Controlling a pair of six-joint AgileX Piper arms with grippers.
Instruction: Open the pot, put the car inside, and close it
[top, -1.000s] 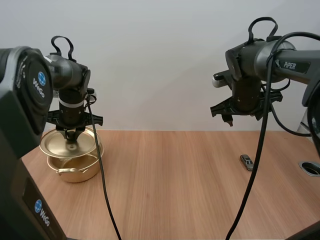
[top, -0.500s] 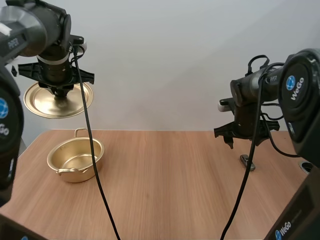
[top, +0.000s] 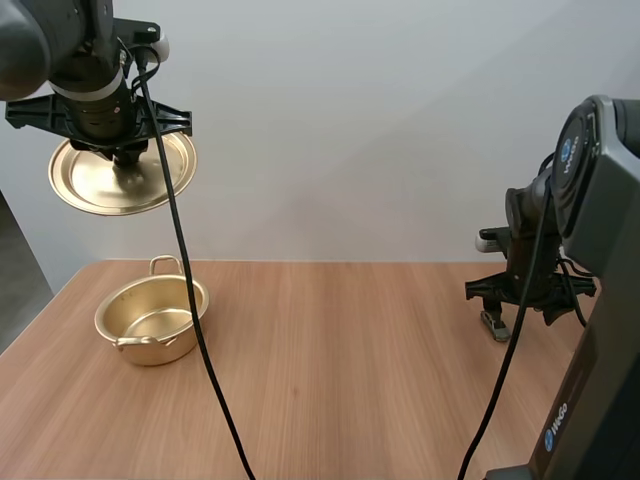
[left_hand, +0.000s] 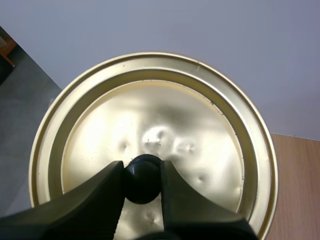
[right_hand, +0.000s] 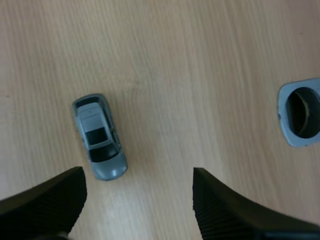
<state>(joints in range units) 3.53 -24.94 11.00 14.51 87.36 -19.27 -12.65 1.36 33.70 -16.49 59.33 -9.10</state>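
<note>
Spanning the scene, the wooden tabletop (top: 330, 380) carries the uncovered gold pot (top: 152, 322) near its left end. High above the pot hangs the gold lid (top: 90, 185), my left gripper (left_hand: 141, 170) pinching its black knob (left_hand: 142, 181). My right gripper (right_hand: 137, 180), fingers spread, hovers low over the small grey toy car (right_hand: 98, 136) lying at the tabletop's right side.

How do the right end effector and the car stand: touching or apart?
Apart. The right wrist view shows bare table between the car and the open right end effector.
</note>
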